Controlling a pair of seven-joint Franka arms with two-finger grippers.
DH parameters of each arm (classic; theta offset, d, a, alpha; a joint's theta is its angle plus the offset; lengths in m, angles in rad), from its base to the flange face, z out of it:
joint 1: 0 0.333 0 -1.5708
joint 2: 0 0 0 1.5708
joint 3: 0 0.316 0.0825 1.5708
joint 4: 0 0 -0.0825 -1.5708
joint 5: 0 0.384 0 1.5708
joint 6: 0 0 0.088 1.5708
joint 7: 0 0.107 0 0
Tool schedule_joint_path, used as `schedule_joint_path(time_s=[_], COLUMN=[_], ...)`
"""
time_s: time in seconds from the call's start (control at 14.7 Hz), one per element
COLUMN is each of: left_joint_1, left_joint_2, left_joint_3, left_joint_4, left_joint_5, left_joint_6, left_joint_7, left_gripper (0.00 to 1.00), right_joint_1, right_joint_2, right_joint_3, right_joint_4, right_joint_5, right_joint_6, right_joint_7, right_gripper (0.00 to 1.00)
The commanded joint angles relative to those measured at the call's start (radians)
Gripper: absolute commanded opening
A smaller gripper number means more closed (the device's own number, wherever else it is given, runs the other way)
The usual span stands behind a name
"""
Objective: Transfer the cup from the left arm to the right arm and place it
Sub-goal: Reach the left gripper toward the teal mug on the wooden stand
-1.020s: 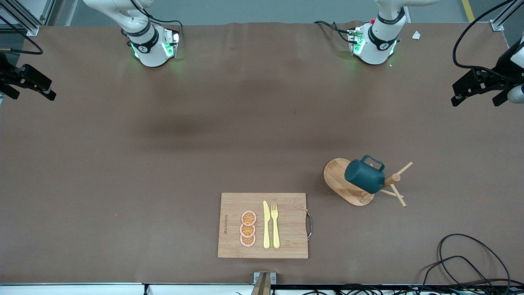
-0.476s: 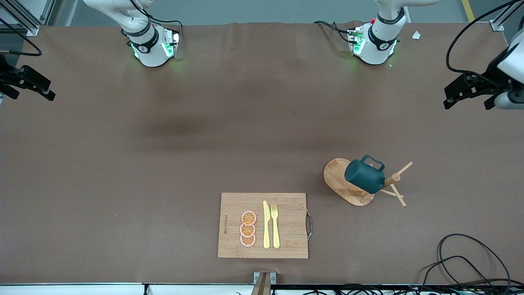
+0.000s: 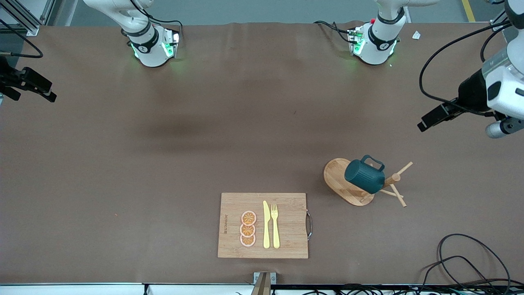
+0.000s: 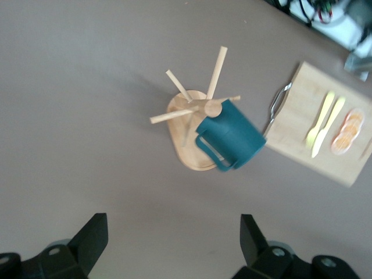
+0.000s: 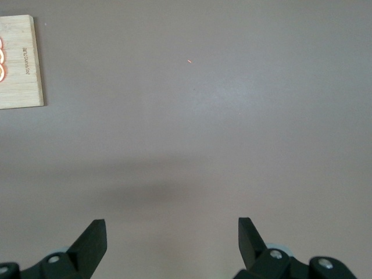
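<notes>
While the right hand [image 3: 30, 84] waits open at nine o'clock, the left hand [image 3: 434, 117], open and empty, has swung in toward the cup [image 3: 364, 176], starting its pickup.

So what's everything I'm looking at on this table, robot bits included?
cup: one, dark teal, hung on a peg of the rack.
peg rack: one, light wood, toward the left arm's end of the table.
cutting board: one, light wood with a metal handle, nearer the front camera than the rack.
knife: one, yellow, on the board.
fork: one, yellow, on the board beside the knife.
orange slices: three, orange, in a row on the board.
cables: several, black, at the table's corner by the left arm's end.
left gripper: one, black, open, over bare table near the rack.
right gripper: one, black, open, over bare table; this arm waits.
</notes>
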Motion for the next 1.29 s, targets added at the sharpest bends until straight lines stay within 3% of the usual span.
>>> schedule_joint_path(time_s=[0.0, 0.14, 0.54, 1.22], left_joint_1=[0.002, 0.001, -0.001, -0.013], left_joint_2=[0.045, 0.074, 0.085, 0.195], left_joint_3=[0.002, 0.002, -0.044, -0.064], left_joint_4=[-0.005, -0.034, -0.273, -0.333], left_joint_5=[-0.078, -0.101, -0.181, -0.253], left_joint_6=[0.079, 0.141, 0.482, 0.682], left_joint_7=[-0.197, -0.269, -0.366, -0.368], left_gripper=[1.00, 1.00, 1.00, 1.00], right_joint_1=[-0.011, -0.011, -0.016, -0.056], right_joint_2=[0.009, 0.009, 0.009, 0.016], right_joint_3=[0.007, 0.005, 0.002, -0.009], right_joint_4=[0.014, 0.014, 0.013, 0.016], right_joint_5=[0.011, 0.011, 0.008, 0.007], right_joint_6=[-0.007, -0.015, -0.025, -0.032], right_joint_7=[-0.003, -0.005, -0.008, -0.100], right_gripper=[1.00, 1.00, 1.00, 1.00])
